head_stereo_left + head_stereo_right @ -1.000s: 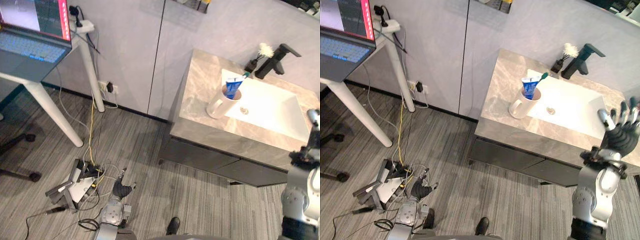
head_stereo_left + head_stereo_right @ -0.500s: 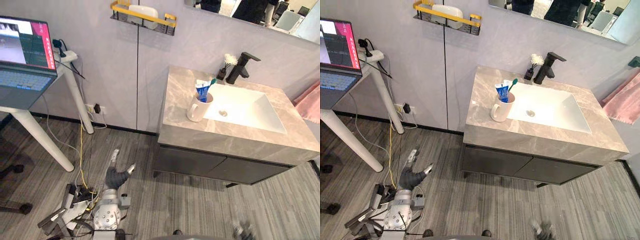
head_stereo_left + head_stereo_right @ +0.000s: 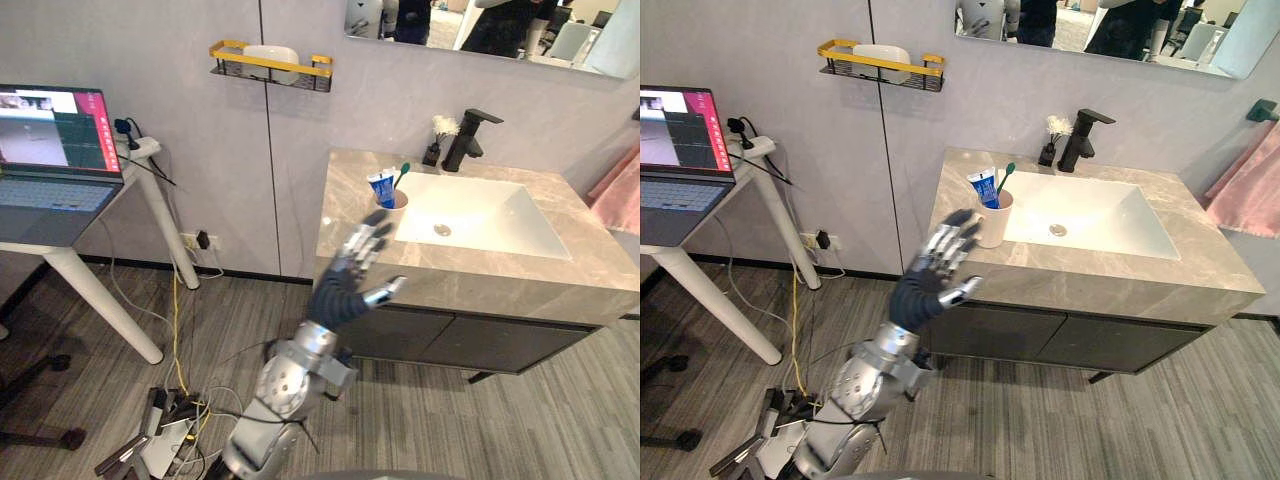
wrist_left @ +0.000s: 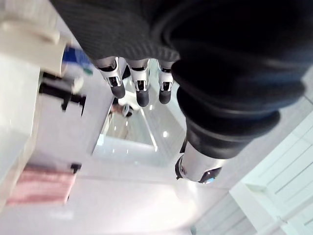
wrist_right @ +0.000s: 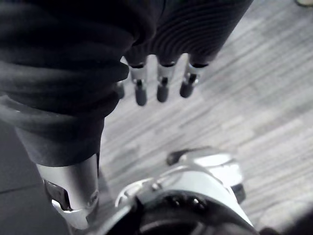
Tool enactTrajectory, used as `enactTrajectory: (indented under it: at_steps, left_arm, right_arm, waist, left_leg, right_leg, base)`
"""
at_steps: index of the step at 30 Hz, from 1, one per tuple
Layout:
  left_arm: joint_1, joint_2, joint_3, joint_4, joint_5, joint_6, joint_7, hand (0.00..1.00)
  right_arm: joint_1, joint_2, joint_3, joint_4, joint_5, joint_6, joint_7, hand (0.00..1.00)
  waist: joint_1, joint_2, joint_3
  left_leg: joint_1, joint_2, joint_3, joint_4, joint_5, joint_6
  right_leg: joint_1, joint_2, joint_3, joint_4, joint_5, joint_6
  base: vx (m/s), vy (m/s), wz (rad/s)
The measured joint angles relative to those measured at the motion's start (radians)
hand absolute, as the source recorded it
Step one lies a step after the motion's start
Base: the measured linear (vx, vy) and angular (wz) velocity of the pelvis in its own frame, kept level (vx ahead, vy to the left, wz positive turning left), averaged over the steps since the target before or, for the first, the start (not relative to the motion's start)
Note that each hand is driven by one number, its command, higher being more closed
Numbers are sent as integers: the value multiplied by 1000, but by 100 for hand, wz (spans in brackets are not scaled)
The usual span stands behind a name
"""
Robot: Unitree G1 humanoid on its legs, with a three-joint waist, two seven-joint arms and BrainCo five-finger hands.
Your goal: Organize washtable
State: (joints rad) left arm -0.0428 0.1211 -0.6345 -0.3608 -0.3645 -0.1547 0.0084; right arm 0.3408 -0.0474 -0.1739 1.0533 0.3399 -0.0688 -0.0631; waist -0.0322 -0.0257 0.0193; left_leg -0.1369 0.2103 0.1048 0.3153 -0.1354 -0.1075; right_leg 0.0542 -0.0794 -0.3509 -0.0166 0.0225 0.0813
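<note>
Cup [image 3: 992, 226] on counter [image 3: 1090, 282], just beyond left hand [image 3: 928, 283], fingers [image 3: 946, 242] straight

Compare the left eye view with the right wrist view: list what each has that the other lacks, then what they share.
Left eye view, not the right wrist view: the left hand, raised with straight fingers before the washtable; a white cup holding a toothpaste tube and toothbrush beside the basin; the black faucet; a laptop; a yellow wall shelf. Right wrist view, not the left eye view: the right hand, fingers relaxed, holding nothing. Both: the grey striped floor.
</note>
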Motion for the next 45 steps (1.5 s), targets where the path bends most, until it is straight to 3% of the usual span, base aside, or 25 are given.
enactTrajectory:
  at_steps: [2, 3, 7, 10, 14, 15, 22, 25, 27, 32, 34, 35, 43, 45]
  left_arm:
    - [-49, -1, -34, 27, -58, 17, -16, 0]
    - [-86, -3, -41, 52, -79, 26, -27, 100]
    - [-181, -10, -39, 110, -95, 46, -28, 100]
    - [-224, -25, -57, 171, -83, 61, -28, 100]
    - [-300, -42, -82, 248, -10, 73, -23, 100]
    - [-308, -43, -82, 259, -4, 73, -21, 100]
    - [-335, -83, -87, 361, 9, 76, 16, 100]
    - [-332, -81, -86, 400, -11, 77, 17, 100]
    - [-327, -78, -65, 425, -11, 77, 20, 100]
    - [-317, -81, -62, 469, 33, 78, 42, 100]
    - [-317, -87, -60, 483, 46, 78, 53, 100]
    - [-317, -99, -56, 496, 53, 79, 61, 100]
    - [-318, -98, -3, 534, 54, 83, 72, 100]
    - [-327, -102, -7, 534, 53, 84, 73, 100]
  right_arm:
    - [-33, -20, 7, 1, 2, -2, -3, 0]
    - [-50, -32, 8, 0, 3, -3, -2, 0]
    - [-64, -63, 36, -10, 3, 0, 1, 0]
    - [-66, -58, 51, -33, 2, 2, 0, 0]
    - [-107, -39, 60, -67, -37, 10, 2, 0]
    - [-113, -37, 62, -69, -38, 11, 2, 0]
    - [-113, -37, 52, -149, -66, 20, 1, 0]
    - [-128, -31, 55, -158, -68, 25, 1, 0]
    - [-152, -21, 75, -156, -77, 28, 2, 0]
    - [-163, -14, 96, -155, -111, 26, 9, 0]
    - [-160, -13, 92, -157, -110, 23, 3, 0]
    - [-161, -15, 90, -159, -105, 17, 0, 0]
    - [-156, 11, 58, -169, -107, 14, 0, 0]
    - [-156, 18, 51, -180, -107, 13, 0, 0]
  waist:
    - [-1, 11, 7]
    - [-5, 25, 12]
    - [6, 54, 17]
    - [2, 40, 26]
    - [-6, 2, 39]
    - [-7, -4, 40]
    - [-8, -2, 40]
    - [-4, -8, 39]
    - [19, -18, 42]
    - [17, 3, 40]
    - [5, 7, 33]
    - [-5, 13, 32]
    - [-21, 6, 30]
    - [-42, 10, 30]
  left_leg:
    - [0, 2, 21, 0, -2, 4]
    - [-1, -6, 22, -10, -4, 7]
    - [-9, -46, 23, -57, -8, 4]
    - [-3, -44, 49, -67, -3, 10]
    - [9, -43, 99, -69, -14, 8]
    - [9, -47, 99, -71, -14, 8]
    - [4, -71, 70, -46, -24, 25]
    - [-5, -79, 32, -25, -30, 31]
    - [-7, -76, 20, -17, -32, 28]
    - [-17, -45, -34, -37, -20, 11]
    - [-13, -10, 64, -67, 3, 16]
    - [0, -6, 89, -97, 52, -8]
    - [74, -46, 116, -231, 120, -7]
    - [87, -54, 120, -270, 138, -7]
  right_leg:
    - [-8, 3, 20, -4, -3, -6]
    - [-18, 2, 46, -7, -3, -6]
    - [-81, -14, 114, -14, 18, -2]
    - [-95, -13, 136, -17, 34, -2]
    - [-226, -47, 183, 223, -85, 4]
    - [-239, -55, 183, 239, -89, 2]
    - [-244, -95, 190, 302, -88, 1]
    - [-183, -98, 154, 241, -86, 7]
    - [-136, -92, 129, 172, -92, 24]
    - [-59, -56, 29, 103, -79, 12]
    - [-54, -57, 4, 83, -68, 10]
    - [-51, -60, -4, 76, -59, 12]
    - [-21, -76, -6, 10, -30, 19]
    - [-22, -80, -4, 4, -29, 20]
  base:
    - [-44, 25, -18]
    - [-42, 34, -18]
    - [-19, 66, -31]
    - [100, 7, -31]
    - [85, 13, -28]
    - [89, 33, -14]
    - [58, 79, 16]
    - [-22, 47, 42]
    - [-68, -42, 24]
    - [-84, -84, 47]
    - [-14, -30, 39]
    - [34, 7, 30]
    - [34, 17, -1]
    - [0, 0, 0]
